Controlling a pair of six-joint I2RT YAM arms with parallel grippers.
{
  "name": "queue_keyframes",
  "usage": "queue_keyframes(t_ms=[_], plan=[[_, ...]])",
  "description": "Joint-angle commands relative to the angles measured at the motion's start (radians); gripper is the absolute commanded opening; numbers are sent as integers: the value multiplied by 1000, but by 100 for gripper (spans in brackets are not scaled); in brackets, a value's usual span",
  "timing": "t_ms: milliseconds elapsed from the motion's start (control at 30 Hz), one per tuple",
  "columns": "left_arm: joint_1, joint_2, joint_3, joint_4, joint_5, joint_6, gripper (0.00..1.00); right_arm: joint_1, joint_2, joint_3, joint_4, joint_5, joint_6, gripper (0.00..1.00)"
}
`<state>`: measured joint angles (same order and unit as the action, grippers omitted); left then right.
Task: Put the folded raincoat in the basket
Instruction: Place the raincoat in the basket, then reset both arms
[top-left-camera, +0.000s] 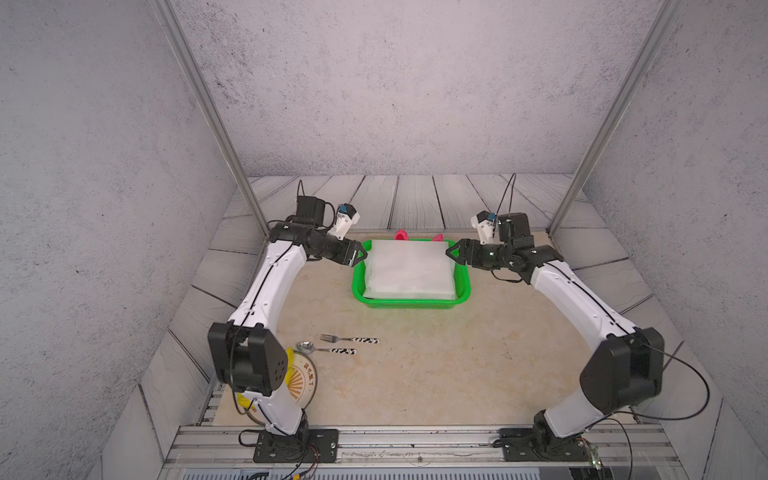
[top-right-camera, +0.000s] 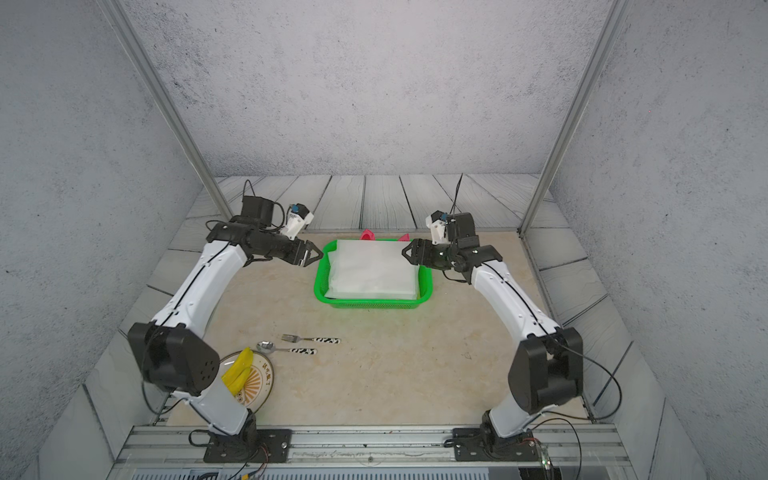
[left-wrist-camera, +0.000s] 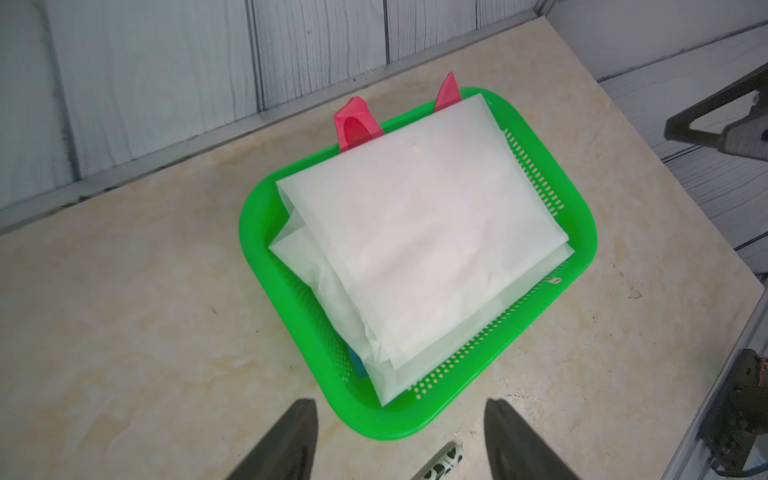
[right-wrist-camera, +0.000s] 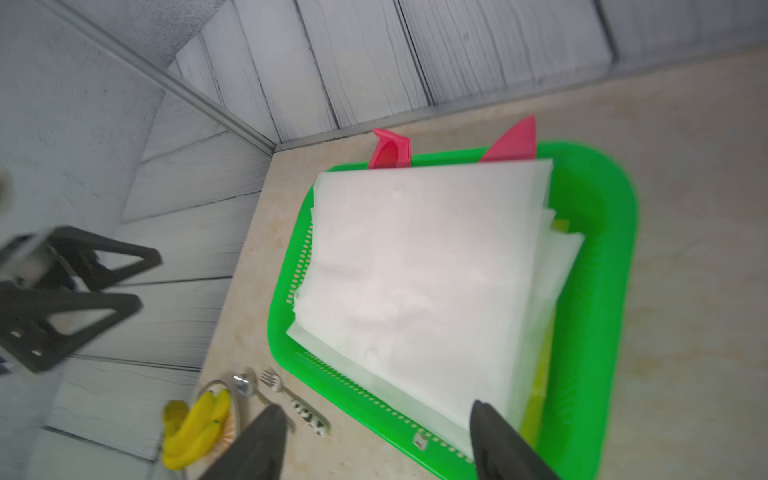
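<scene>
The bright green basket (top-left-camera: 411, 305) (top-right-camera: 374, 304) (left-wrist-camera: 251, 224) (right-wrist-camera: 615, 249) stands at the far middle of the table. The folded raincoat (top-left-camera: 409, 268) (top-right-camera: 374, 268) (left-wrist-camera: 415, 232) (right-wrist-camera: 424, 270), pale translucent white, lies inside it and fills it. Two pink pointed parts (top-left-camera: 401, 235) (left-wrist-camera: 353, 126) stick out past the far rim. My left gripper (top-left-camera: 362, 257) (top-right-camera: 316, 255) (left-wrist-camera: 400, 405) hovers open just off the basket's left side, holding nothing. The right gripper (top-left-camera: 451, 253) (top-right-camera: 405, 251) (right-wrist-camera: 376, 407) stands open over the right rim, also holding nothing.
A fork (top-left-camera: 349, 339) and a spoon (top-left-camera: 326, 348) with patterned handles lie nearer the front left. Beside the left arm's base sits a plate (top-right-camera: 262, 374) with a banana (top-right-camera: 239, 372). Metal posts and grey walls close in both sides.
</scene>
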<state>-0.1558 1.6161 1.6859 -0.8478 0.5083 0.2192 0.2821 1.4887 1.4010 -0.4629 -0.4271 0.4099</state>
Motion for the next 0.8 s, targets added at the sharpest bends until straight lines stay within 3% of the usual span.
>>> queue_keyframes(t_ms=[0,67,167,300,400,567,633,767], plan=[[39,-130,-142,28,-125,47,81,5,-200,-93,-95,228,-144,100],[53,-245,-278,144,-197,43,99,5,-339,-183,-66,311,-165,100],[70,-405,-484,322,-307,24,99,5,-560,-381,32,417,-220,100],[86,-429,-605,368,-417,-9,100,4,-805,-663,167,552,-237,100],[121,-461,-797,584,-365,-16,100,2,-875,-835,295,637,-236,100],[140,-447,-1040,937,-312,-64,100,-17,-815,-1071,601,857,-243,100],[139,-414,-1085,1039,-331,-101,100,-52,-726,-1135,753,811,-277,100],[138,-358,-1203,1321,-369,-103,99,-105,-516,-1115,869,763,-275,100]])
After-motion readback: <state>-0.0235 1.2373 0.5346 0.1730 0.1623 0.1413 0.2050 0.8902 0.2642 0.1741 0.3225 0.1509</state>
